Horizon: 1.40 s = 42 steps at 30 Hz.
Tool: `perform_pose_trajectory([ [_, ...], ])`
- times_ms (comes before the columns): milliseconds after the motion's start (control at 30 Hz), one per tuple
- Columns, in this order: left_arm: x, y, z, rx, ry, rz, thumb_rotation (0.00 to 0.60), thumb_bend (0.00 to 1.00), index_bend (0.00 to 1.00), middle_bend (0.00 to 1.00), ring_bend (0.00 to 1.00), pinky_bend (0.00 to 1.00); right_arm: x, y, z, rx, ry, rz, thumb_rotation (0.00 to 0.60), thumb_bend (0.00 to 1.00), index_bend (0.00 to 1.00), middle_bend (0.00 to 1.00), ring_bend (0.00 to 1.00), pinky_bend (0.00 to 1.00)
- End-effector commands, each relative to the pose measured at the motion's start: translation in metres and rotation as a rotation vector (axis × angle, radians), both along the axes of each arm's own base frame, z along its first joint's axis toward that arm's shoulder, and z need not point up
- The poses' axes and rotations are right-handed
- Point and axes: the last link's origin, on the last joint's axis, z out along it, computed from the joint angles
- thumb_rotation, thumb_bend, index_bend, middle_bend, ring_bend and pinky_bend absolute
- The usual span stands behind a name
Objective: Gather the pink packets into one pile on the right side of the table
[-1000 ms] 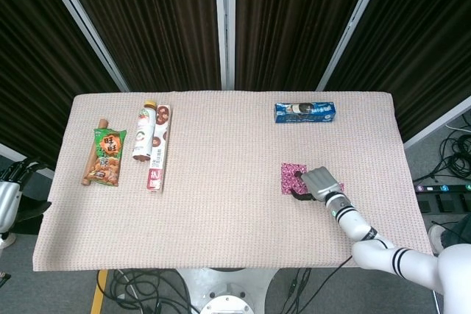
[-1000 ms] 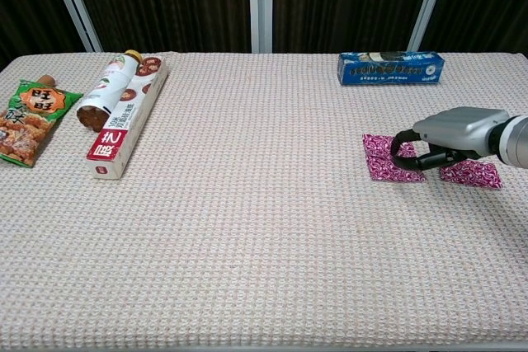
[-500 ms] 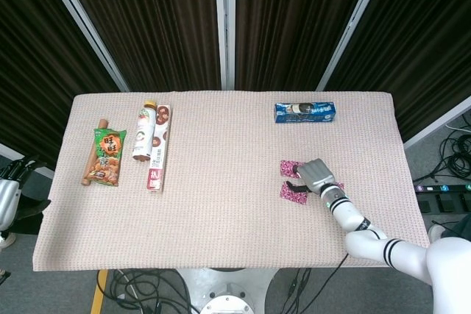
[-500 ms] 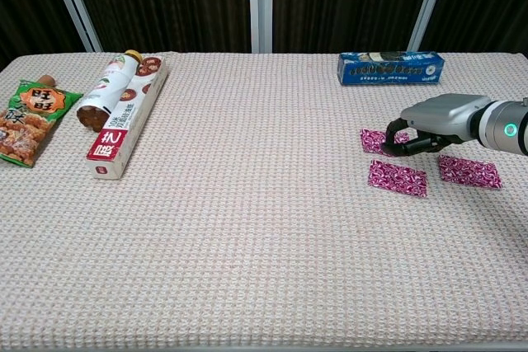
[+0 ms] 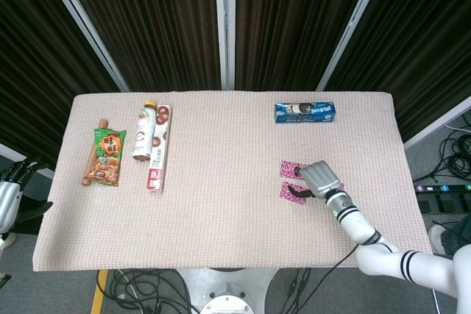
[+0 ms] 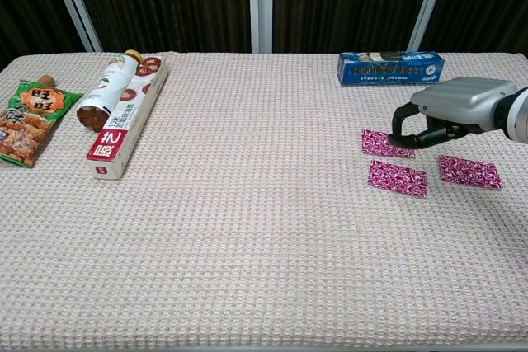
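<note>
Woven tablecloth (image 6: 247, 228), pink packets (image 6: 398, 178) (patterned)

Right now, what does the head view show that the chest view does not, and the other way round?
Only the head view shows the left hand off the table's left edge, the floor cables and the whole right arm. Only the chest view shows three separate pink packets: far, near and right; in the head view the right hand hides one. Both show the right hand above the packets, the blue box and the left-side snacks.
</note>
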Motion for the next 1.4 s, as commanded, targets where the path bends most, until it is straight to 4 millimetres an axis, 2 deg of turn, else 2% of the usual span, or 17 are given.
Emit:
perform_pose_trajectory([
  [33, 0.001, -0.001, 0.000, 0.000, -0.002, -0.001, 0.600, 0.00, 0.31, 0.29, 0.23, 0.34, -0.006, 0.015, 0.003, -0.076, -0.023, 0.004, 0.363, 0.17, 0.48, 1.00, 1.00, 0.98],
  [67, 0.001, -0.002, 0.000, 0.000, -0.003, -0.002, 0.600, 0.00, 0.31, 0.29, 0.23, 0.34, -0.008, 0.018, 0.002, -0.091, -0.030, 0.002, 0.408, 0.14, 0.51, 1.00, 1.00, 0.97],
  [167, 0.002, -0.004, 0.001, 0.000, -0.006, -0.003, 0.600, 0.00, 0.31, 0.29, 0.23, 0.34, -0.016, 0.027, -0.003, -0.113, -0.032, -0.026, 0.452, 0.07, 0.55, 1.00, 1.00, 0.98],
  [333, 0.002, -0.006, 0.003, 0.004, -0.012, -0.006, 0.600, 0.00, 0.31, 0.29, 0.23, 0.34, -0.024, 0.033, -0.014, -0.128, -0.040, -0.069, 0.456, 0.01, 0.55, 1.00, 1.00, 0.97],
  [433, 0.001, -0.007, 0.004, 0.006, -0.012, -0.005, 0.600, 0.00, 0.31, 0.29, 0.23, 0.34, -0.027, 0.034, -0.019, -0.123, -0.049, -0.097, 0.432, 0.01, 0.51, 1.00, 1.00, 0.97],
  [500, 0.001, -0.007, 0.006, 0.007, -0.012, -0.003, 0.600, 0.00, 0.31, 0.29, 0.23, 0.34, -0.028, 0.033, -0.020, -0.133, -0.056, -0.109, 0.388, 0.01, 0.44, 1.00, 1.00, 0.97],
  [633, 0.000, -0.007, 0.007, 0.006, -0.014, -0.003, 0.600, 0.00, 0.31, 0.29, 0.23, 0.34, -0.028, 0.033, -0.021, -0.148, -0.090, -0.146, 0.316, 0.00, 0.41, 1.00, 1.00, 0.97],
  [867, 0.001, -0.005, 0.005, -0.003, -0.017, -0.007, 0.600, 0.00, 0.31, 0.29, 0.23, 0.34, -0.030, 0.033, -0.021, -0.152, -0.102, -0.166, 0.301, 0.00, 0.41, 1.00, 1.00, 0.98],
  [967, 0.000, -0.005, 0.005, -0.001, -0.016, -0.005, 0.600, 0.00, 0.31, 0.29, 0.23, 0.34, -0.031, 0.031, -0.023, -0.151, -0.095, -0.168, 0.312, 0.00, 0.41, 1.00, 1.00, 0.98],
  [1167, 0.000, -0.005, 0.006, 0.001, -0.020, -0.005, 0.600, 0.00, 0.31, 0.29, 0.23, 0.34, -0.027, 0.020, -0.030, -0.148, -0.083, -0.164, 0.306, 0.00, 0.41, 1.00, 1.00, 0.97],
  [1400, -0.001, -0.003, 0.008, 0.003, -0.021, -0.002, 0.600, 0.00, 0.31, 0.29, 0.23, 0.34, -0.027, 0.018, -0.039, -0.129, -0.080, -0.176, 0.311, 0.00, 0.41, 1.00, 1.00, 0.98],
])
